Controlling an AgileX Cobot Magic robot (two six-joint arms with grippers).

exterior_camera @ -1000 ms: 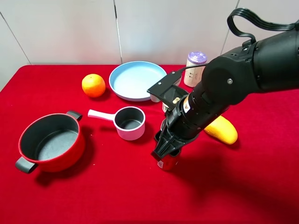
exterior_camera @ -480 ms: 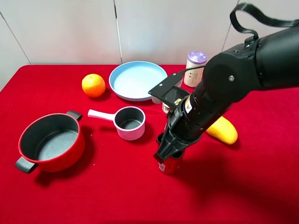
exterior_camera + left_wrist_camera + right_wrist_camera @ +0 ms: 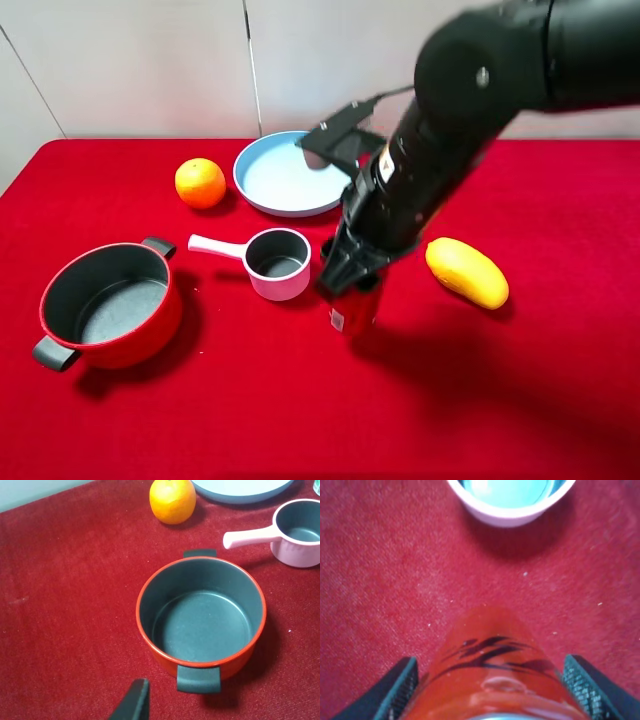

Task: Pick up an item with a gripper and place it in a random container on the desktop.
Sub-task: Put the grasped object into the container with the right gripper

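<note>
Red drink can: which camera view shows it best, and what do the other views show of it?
Right wrist view: the red drink can fills the near frame, black markings clear, between the fingers of the right gripper. The exterior high view shows only its lower part, under the arm. The left wrist view shows none of it.

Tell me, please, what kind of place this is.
Probably a robot test bench, not a kitchen: a table under red cloth against plain white wall panels, a black robot arm over it, and loose props such as a pink saucepan and an orange.
</note>
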